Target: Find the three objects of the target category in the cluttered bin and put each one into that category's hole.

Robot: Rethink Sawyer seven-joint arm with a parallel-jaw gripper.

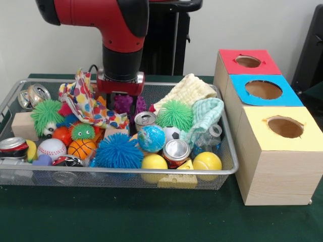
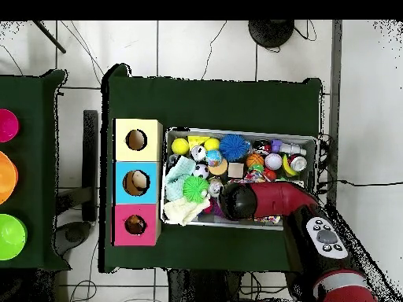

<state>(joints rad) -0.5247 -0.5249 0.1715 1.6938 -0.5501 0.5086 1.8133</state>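
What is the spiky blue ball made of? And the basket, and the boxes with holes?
The spiky blue ball looks like soft rubber: it is covered in thin, floppy strands. The basket looks like metal wire mesh, silvery and see-through. The boxes look like pale bare wood with grain lines, and their tops look painted or papered red, blue and yellow.
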